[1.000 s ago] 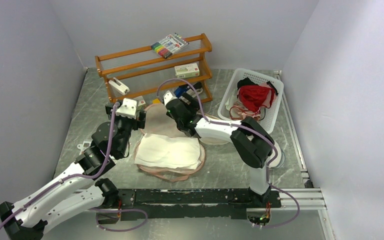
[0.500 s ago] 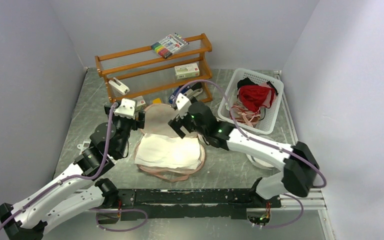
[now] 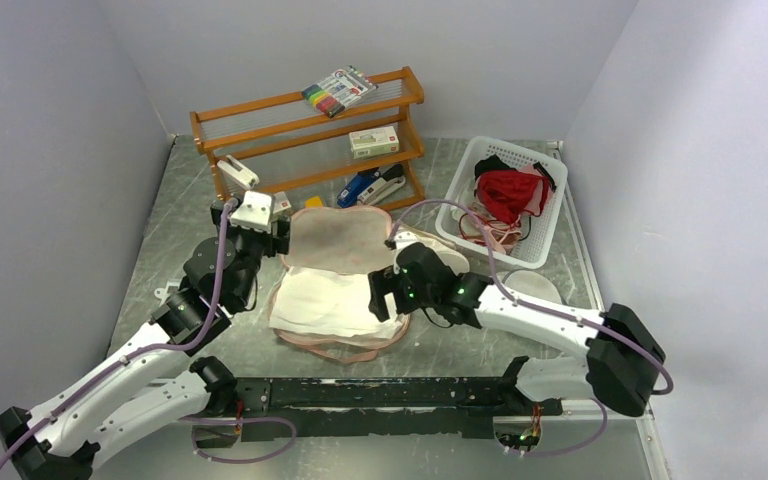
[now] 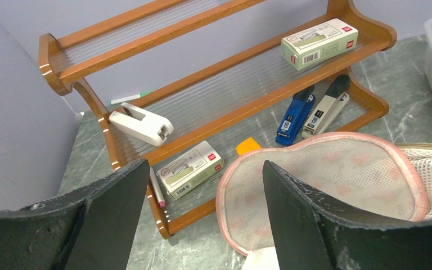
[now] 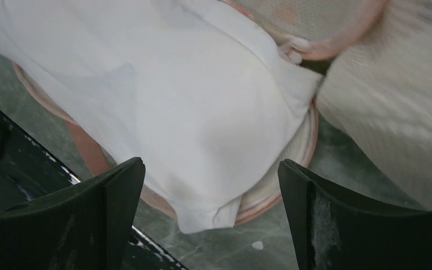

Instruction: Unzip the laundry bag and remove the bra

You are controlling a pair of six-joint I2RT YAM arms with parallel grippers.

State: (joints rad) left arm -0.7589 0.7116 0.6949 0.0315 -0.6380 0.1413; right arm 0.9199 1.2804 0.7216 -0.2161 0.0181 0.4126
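Observation:
The laundry bag lies unzipped in the middle of the table, its mesh-lined lid [image 3: 335,240] folded back towards the rack. The white bra [image 3: 325,300] lies folded on the bag's lower half, whose pink rim [image 3: 345,352] shows around it. My right gripper [image 3: 380,298] is open and empty, hovering over the bra's right end [image 5: 174,101]; the bag's rim [image 5: 292,191] lies between its fingers. My left gripper [image 3: 278,238] is open and empty at the lid's left edge [image 4: 326,174], and a white bra corner [image 4: 261,261] shows below.
A wooden rack [image 3: 310,130] with staplers and boxes stands behind the bag. A white basket [image 3: 550,215] holding a red garment [image 3: 508,190] is at the back right. A cream cone-shaped object [image 3: 440,258] lies right of the bag, with a clear round disc [image 3: 532,285] beyond it.
My right arm has swung from the far edge of the lid down to the bag's near right end, over the bra. The left arm has barely moved.

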